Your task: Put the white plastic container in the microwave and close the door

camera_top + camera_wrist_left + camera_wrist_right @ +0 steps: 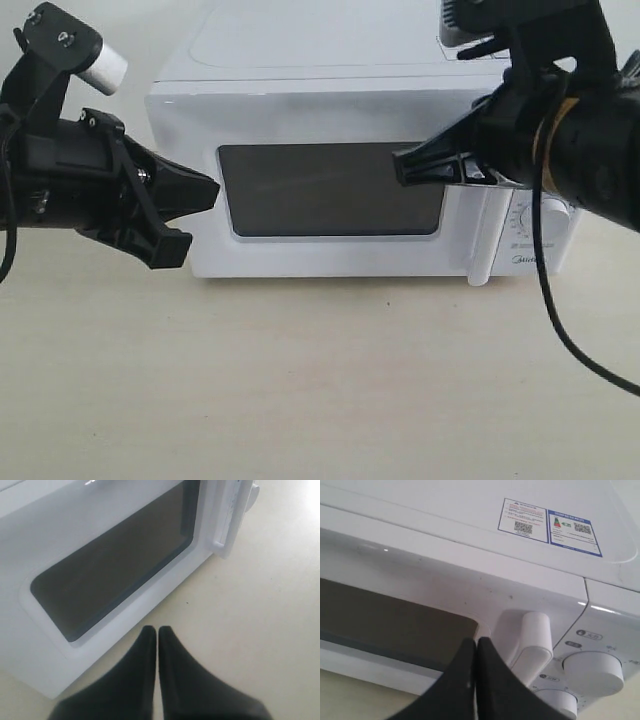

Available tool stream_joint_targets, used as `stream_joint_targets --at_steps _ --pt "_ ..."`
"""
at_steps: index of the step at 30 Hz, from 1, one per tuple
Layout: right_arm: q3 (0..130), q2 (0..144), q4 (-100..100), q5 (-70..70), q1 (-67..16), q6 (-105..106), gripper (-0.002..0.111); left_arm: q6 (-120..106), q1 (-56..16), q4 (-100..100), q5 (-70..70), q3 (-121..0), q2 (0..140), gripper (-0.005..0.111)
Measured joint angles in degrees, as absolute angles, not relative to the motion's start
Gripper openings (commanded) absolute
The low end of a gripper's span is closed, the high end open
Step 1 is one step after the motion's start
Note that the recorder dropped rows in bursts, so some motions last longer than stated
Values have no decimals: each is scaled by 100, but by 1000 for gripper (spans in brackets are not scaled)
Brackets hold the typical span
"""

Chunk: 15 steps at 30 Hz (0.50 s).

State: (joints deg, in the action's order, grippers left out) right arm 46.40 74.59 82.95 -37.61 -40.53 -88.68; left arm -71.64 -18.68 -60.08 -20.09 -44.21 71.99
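Both closed: left gripper (208, 190), right gripper (402, 166), before microwave (330, 110) on beige tabletop (320, 380).

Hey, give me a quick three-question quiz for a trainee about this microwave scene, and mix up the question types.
1. True or false: the door of the microwave is shut.
2. The left gripper and right gripper are each: A) wide open, B) shut with nothing held, C) gripping a container.
3. How many round knobs show in the right wrist view?
Key: 1 true; 2 B; 3 two.
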Motion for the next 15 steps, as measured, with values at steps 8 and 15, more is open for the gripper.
stream_joint_targets --at_steps 8,15 --pt "4597 7375 8159 -3648 -4054 -8856 0 -7164 -1868 -6008 -1999 -4421 7199 4" --pt "4597 7375 8159 -3626 -4054 -8856 0 -7164 -1868 -6008 -1999 -4421 7199 4"
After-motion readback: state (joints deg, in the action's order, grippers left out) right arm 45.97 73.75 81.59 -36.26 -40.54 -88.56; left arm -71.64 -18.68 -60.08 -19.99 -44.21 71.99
